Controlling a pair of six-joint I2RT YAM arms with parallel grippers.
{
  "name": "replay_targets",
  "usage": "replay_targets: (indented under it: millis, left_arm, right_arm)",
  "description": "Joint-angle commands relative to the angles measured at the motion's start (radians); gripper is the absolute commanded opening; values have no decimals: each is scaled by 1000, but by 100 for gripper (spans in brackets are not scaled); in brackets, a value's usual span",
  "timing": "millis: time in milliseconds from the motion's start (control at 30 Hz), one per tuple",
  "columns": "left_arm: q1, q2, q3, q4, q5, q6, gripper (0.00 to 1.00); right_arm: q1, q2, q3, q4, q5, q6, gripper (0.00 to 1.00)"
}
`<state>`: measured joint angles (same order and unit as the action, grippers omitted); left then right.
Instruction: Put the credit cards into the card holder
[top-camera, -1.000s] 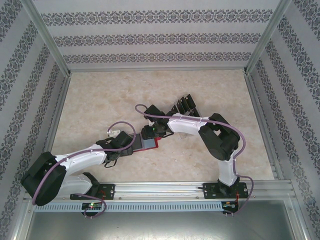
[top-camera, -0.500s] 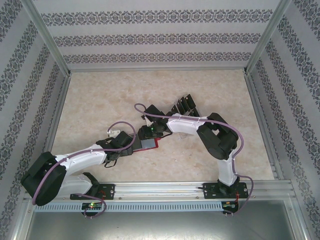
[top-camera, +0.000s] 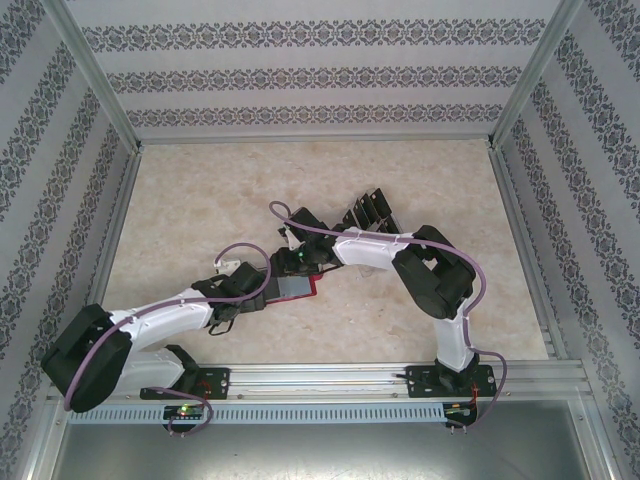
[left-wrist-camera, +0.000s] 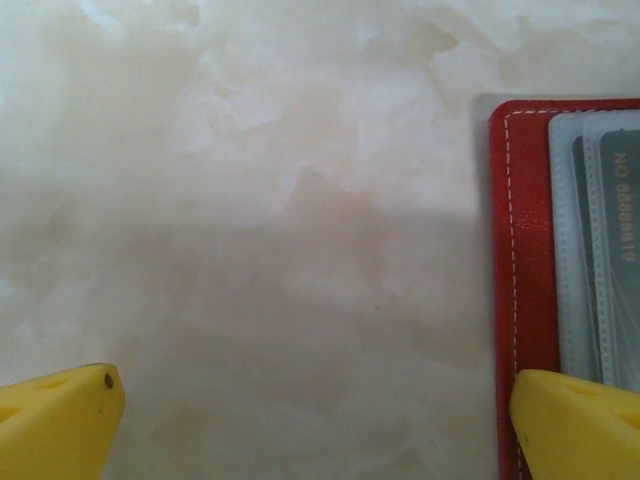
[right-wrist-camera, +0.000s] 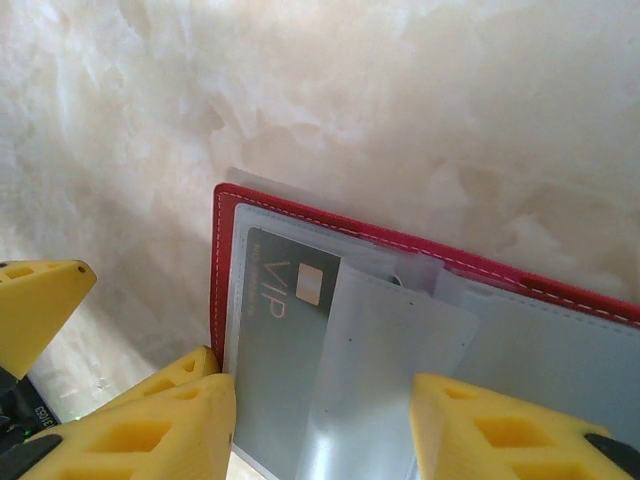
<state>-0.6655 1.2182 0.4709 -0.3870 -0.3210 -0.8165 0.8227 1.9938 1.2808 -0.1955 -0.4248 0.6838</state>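
- Card holder, a red stitched folding wallet (top-camera: 296, 290), lies open on the pale marbled tabletop (top-camera: 200, 200), near its middle, with both grippers over it.
- Left gripper (left-wrist-camera: 312, 385) has its yellow fingers spread wide; bare marble lies between them, and its right finger overlaps the wallet's red edge.
- Right gripper (right-wrist-camera: 325, 400) hangs over the wallet's inside, jaws partly parted, pinching nothing.
- Black rectangular credit cards (top-camera: 368, 210) stand in a row behind the right arm, apart from the wallet.
- Clear plastic sleeves (right-wrist-camera: 390, 340) line the wallet.
- One grey card marked VIP (right-wrist-camera: 275, 330) sits tucked under a sleeve.
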Motion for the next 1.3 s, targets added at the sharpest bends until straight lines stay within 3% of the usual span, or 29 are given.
replay_targets:
  millis: [0, 267, 500, 700, 1267]
  left_arm:
    - [10, -58, -1, -22, -1, 7, 100]
    - [11, -211, 9, -45, 87, 51, 100]
    - [-24, -207, 8, -38, 201, 79, 100]
    - [-109, -172, -4, 41, 180, 81, 100]
    - [-209, -39, 10, 151, 113, 84, 100]
  right_arm:
    - [9, 20, -9, 19, -23, 22, 49]
    - [9, 25, -8, 24, -20, 26, 49]
    - [9, 25, -14, 42, -21, 37, 49]
    - [9, 25, -18, 54, -24, 42, 49]
    - [10, 25, -26, 71, -30, 47, 49]
